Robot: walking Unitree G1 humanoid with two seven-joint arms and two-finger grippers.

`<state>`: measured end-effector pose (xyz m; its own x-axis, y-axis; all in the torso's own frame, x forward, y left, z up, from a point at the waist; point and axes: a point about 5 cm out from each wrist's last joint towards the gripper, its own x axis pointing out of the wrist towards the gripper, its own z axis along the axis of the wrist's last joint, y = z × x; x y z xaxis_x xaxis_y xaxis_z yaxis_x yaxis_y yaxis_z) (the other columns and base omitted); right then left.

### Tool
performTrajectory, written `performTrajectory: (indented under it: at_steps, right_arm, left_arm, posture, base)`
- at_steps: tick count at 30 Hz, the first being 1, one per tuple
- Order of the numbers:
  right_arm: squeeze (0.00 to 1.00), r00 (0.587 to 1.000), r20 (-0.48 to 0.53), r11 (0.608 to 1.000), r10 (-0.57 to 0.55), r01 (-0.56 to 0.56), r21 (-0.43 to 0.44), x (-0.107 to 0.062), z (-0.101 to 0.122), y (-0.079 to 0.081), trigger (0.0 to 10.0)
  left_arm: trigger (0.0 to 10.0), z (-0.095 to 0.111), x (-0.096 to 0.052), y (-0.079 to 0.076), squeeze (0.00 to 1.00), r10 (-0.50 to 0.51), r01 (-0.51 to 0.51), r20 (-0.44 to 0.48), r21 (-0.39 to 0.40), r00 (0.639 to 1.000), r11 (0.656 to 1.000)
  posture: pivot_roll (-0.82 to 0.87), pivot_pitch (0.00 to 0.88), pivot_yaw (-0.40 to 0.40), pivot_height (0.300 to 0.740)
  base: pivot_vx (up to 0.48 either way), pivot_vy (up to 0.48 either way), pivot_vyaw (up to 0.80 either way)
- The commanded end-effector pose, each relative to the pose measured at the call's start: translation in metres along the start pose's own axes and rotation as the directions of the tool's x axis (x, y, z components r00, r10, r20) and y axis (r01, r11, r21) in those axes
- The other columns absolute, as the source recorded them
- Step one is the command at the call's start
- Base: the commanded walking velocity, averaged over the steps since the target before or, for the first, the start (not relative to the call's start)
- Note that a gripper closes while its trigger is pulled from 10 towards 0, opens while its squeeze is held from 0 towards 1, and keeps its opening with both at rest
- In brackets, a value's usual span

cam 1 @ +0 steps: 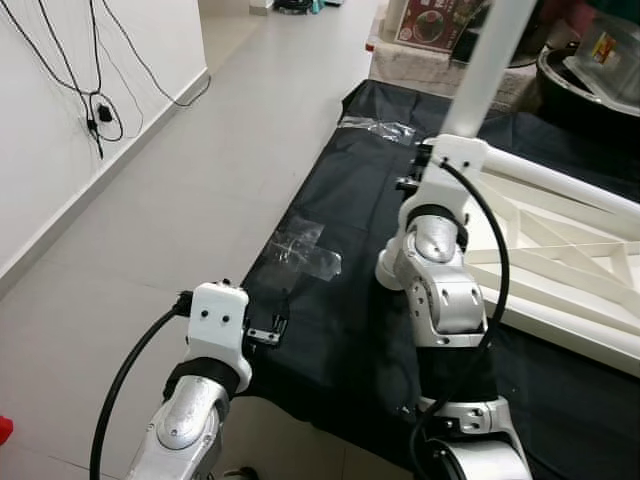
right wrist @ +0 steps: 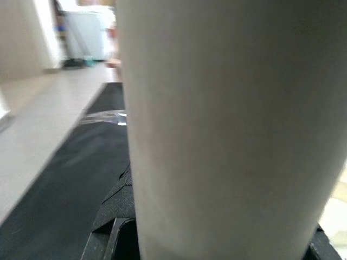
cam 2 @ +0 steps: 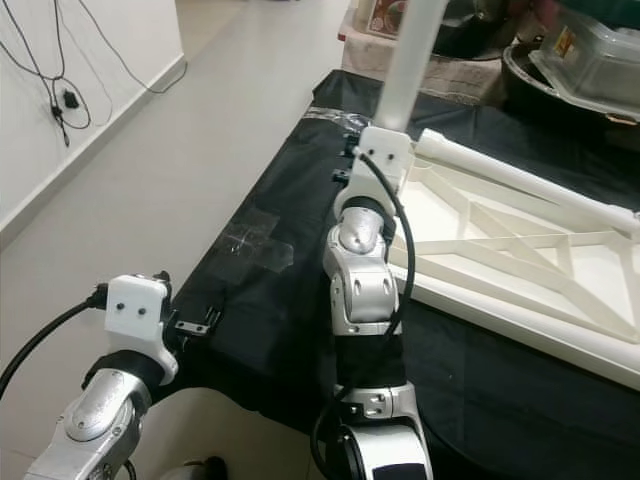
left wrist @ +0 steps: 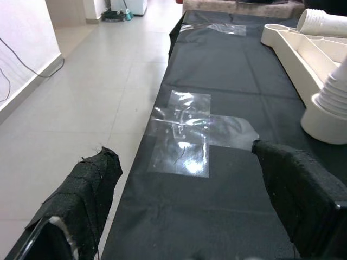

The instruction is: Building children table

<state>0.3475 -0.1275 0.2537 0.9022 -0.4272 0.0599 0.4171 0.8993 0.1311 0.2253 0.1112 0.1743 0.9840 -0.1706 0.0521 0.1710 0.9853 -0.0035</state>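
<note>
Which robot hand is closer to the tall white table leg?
Right. The right gripper is clamped around the white table leg; the left gripper hovers open by the black sheet's near edge, well away.

no legible text, label or number anywhere; box print in background too blurred.

Looks like a home, hallway or living area. Pale tiled floor point(cam 1: 200, 150) runs down a corridor, white wall point(cam 1: 60, 90) with skirting board, black cables point(cam 1: 95, 110) hanging off a wall socket. Black sheet point(cam 1: 330, 300) spread over a table, patched with clear tape point(left wrist: 187, 132). Household clutter at the far end: printed box point(cam 1: 430, 25), clear plastic container point(cam 2: 590, 55). White appliance point(right wrist: 84, 35) down the corridor, blurred.
</note>
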Motion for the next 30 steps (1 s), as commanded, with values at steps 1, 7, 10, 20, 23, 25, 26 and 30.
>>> performTrajectory:
  at_steps: [1,7,10,20,23,25,26,30]
  right_arm:
    - [0.00,0.940,-0.340,0.994,0.006,0.031,0.102,-0.034,-0.054,0.031,10.0]
    - [0.00,0.901,-0.433,0.981,-0.020,0.102,0.168,-0.041,-0.054,0.033,10.0]
    - [0.00,0.902,-0.432,0.978,-0.011,0.100,0.185,-0.041,-0.049,0.035,10.0]
    - [0.00,0.890,0.192,0.802,0.414,-0.456,0.386,-0.037,0.047,0.055,10.0]
    - [0.00,0.774,0.325,0.685,0.543,-0.632,0.362,-0.045,0.061,0.057,10.0]
    - [0.00,0.701,0.355,0.602,0.618,-0.713,0.359,-0.049,0.062,0.056,10.0]
    - [0.00,0.701,0.355,0.602,0.618,-0.713,0.359,-0.049,0.062,0.056,10.0]
    - [0.00,0.598,0.291,0.522,0.746,-0.798,0.302,-0.056,0.038,0.052,10.0]
  left_arm:
    - [10.0,-0.003,0.000,0.000,0.00,-0.007,0.007,-0.009,-0.003,1.000,1.000]
    - [10.0,-0.004,0.001,0.000,0.00,-0.010,0.010,-0.011,0.002,1.000,1.000]
    - [10.0,-0.004,0.001,0.000,0.00,-0.011,0.011,-0.011,0.001,1.000,1.000]
    - [10.0,-0.006,0.006,0.000,0.00,-0.025,0.025,-0.022,-0.007,0.999,1.000]
    - [10.0,-0.007,0.009,0.000,0.49,-0.052,0.053,-0.035,0.006,0.998,0.999]
    - [10.0,-0.007,0.011,0.000,1.00,-0.063,0.064,-0.039,0.025,0.997,0.998]
    - [10.0,-0.007,0.011,0.000,1.00,-0.063,0.064,-0.039,0.025,0.997,0.998]
    - [10.0,-0.010,0.015,-0.001,1.00,-0.090,0.093,-0.046,0.073,0.995,0.993]
  posture:
    - [0.11,0.163,-0.092,0.740]
    - [0.12,0.159,-0.090,0.740]
    - [0.12,0.158,-0.090,0.740]
    - [0.13,0.124,-0.083,0.740]
    - [0.13,0.111,-0.080,0.740]
    - [0.13,0.102,-0.077,0.740]
    - [0.13,0.102,-0.077,0.740]
    - [0.12,0.083,-0.065,0.740]
  base:
    - [0.000,0.000,0.00]
    - [0.000,0.000,0.00]
    - [0.000,0.000,0.00]
    - [0.000,0.000,0.00]
    - [0.000,0.000,0.00]
    - [0.000,0.000,0.00]
    - [0.000,0.000,0.00]
    - [0.000,0.000,0.00]
